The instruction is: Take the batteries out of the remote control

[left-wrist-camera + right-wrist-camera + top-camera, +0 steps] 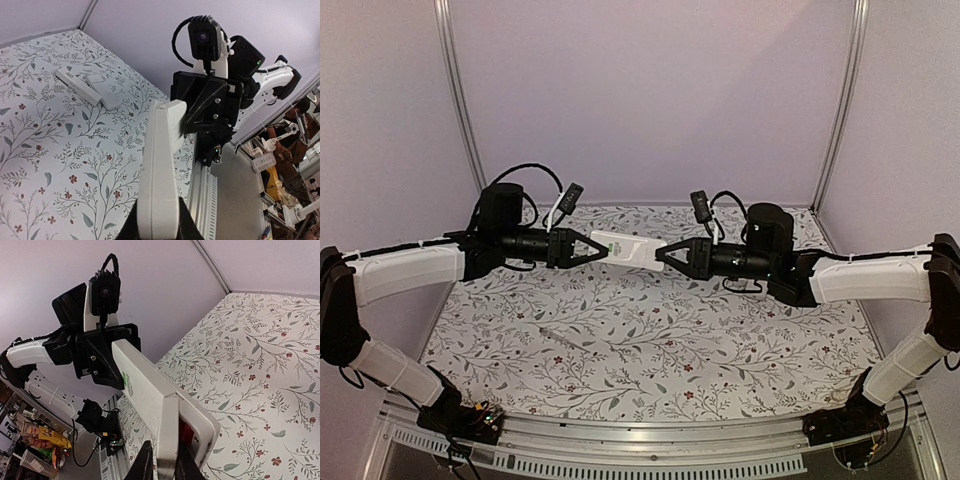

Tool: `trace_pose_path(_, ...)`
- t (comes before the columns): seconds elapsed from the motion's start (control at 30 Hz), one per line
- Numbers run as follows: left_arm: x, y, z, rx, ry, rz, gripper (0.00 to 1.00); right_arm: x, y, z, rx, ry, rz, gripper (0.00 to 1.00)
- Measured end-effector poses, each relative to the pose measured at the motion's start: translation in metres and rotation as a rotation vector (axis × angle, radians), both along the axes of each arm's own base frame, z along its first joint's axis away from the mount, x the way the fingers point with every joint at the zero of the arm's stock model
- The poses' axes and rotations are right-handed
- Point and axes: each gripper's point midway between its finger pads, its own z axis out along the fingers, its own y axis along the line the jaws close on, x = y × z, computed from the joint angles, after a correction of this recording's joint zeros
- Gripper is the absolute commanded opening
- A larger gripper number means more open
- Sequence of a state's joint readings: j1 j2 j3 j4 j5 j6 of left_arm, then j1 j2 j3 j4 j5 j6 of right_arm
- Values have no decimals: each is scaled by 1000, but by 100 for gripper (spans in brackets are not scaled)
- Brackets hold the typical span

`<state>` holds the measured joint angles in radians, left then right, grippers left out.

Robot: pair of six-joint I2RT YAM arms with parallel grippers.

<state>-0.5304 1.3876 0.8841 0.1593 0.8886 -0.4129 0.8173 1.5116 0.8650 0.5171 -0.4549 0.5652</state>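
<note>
Holding remote (pixel 628 248) aloft above table (pixel 620 340), left tool (pixel 592 247) and right tool (pixel 667 258) each clenched on one end, probably to pull its battery cover off; red battery (pixel 186 432) sits exposed inside it, by right tool.

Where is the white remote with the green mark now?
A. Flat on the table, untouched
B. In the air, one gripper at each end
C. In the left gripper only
B: the remote hangs above the table, the left gripper on one end, the right gripper on the other.
</note>
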Motion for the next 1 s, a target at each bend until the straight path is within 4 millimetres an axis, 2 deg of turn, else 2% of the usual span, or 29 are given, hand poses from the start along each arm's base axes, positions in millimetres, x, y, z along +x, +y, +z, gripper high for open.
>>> trace_pose_path(0.37,0,0,-2,5,9,5,0,4,6,-2,8,24,4,0)
trace_pose_path(0.6,2,1,-2,7,7,14,0,8,1,-2,17,44,-41,0)
trace_pose_path(0.77,7,4,-2,10,3,34,0,12,-15,-6,17,68,-92,0)
trace_pose_path(1.0,12,9,0,11,-7,59,0,19,-60,-15,-9,99,-208,0)
